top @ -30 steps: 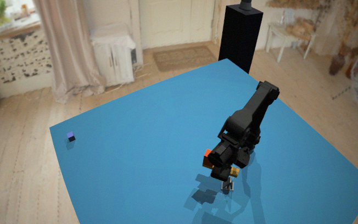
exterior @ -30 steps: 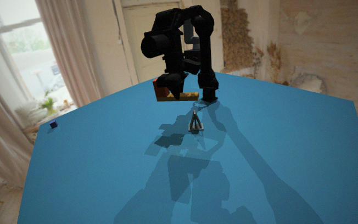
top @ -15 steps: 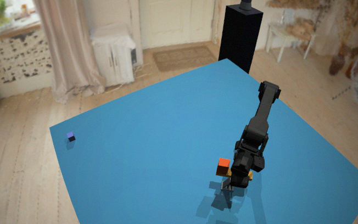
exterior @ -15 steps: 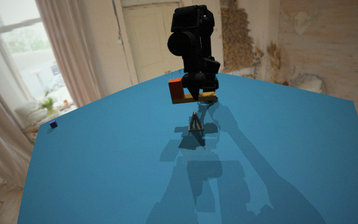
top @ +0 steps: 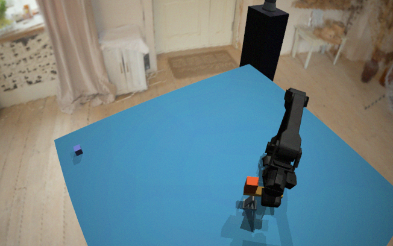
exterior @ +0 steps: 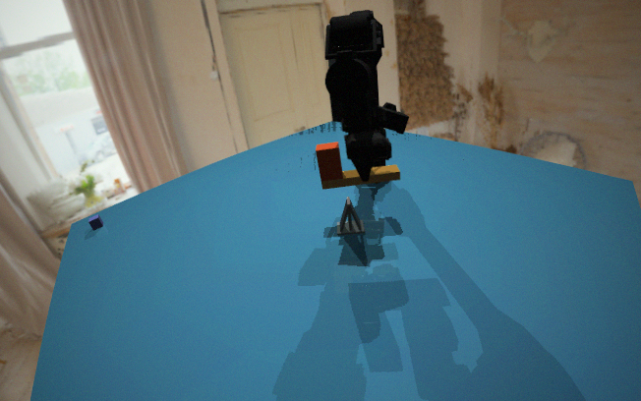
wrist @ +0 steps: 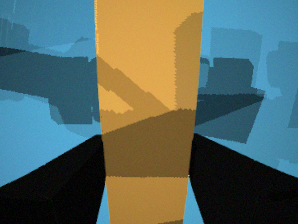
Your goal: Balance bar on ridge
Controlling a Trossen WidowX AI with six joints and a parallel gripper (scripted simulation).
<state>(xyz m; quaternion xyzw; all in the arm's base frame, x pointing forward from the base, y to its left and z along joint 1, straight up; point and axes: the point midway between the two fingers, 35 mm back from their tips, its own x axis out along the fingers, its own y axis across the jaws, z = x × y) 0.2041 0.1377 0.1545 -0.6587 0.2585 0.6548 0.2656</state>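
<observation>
The yellow bar [top: 260, 192] [exterior: 389, 173] [wrist: 145, 60] carries an orange-red block [top: 251, 185] [exterior: 329, 164] on its left end in the top and exterior views. My gripper [exterior: 365, 177] [wrist: 147, 144] is shut on the bar, to the right of the block; my hand hides the fingers in the top view. The small grey ridge [top: 249, 207] [exterior: 350, 229] stands on the table, its top edge narrow. In the exterior view the bar shows above the ridge with a gap of table between them, so they are apart. Whether the bar is exactly level I cannot tell.
A small purple cube [top: 78, 150] [exterior: 95, 222] sits near the table's far left corner. The blue table [top: 169, 135] [exterior: 172, 295] carries the arm's shadows around and in front of the ridge. A dark pillar [top: 263, 39] stands behind the table in the top view.
</observation>
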